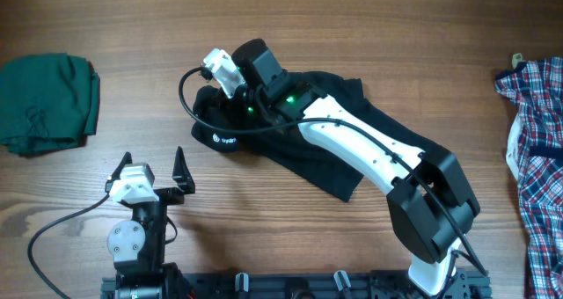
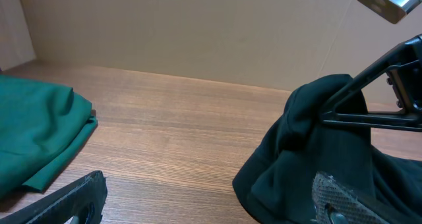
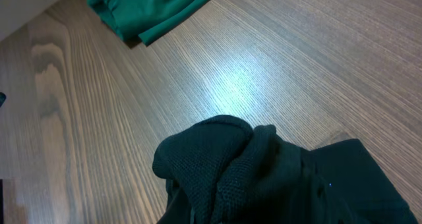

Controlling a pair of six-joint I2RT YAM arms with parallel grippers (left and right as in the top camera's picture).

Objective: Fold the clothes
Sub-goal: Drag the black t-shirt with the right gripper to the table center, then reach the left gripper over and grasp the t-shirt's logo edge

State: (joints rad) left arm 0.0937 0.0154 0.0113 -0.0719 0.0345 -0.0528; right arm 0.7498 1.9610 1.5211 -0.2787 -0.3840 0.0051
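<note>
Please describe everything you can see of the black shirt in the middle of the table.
The black shirt is soft, knit-looking fabric with a small white logo. It lies crumpled on the wooden table, stretching diagonally from the centre toward the robot's right. The right gripper is shut on a bunched fold at its left end, which stands raised.

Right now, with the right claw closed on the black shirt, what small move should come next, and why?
Probably hold the right claw's pinched bunch nearly still and bring the open left claw toward it. The right claw is shut on fabric at the shirt's left end, the rest lies crumpled, and the left claw stands open, apart from it.
</note>
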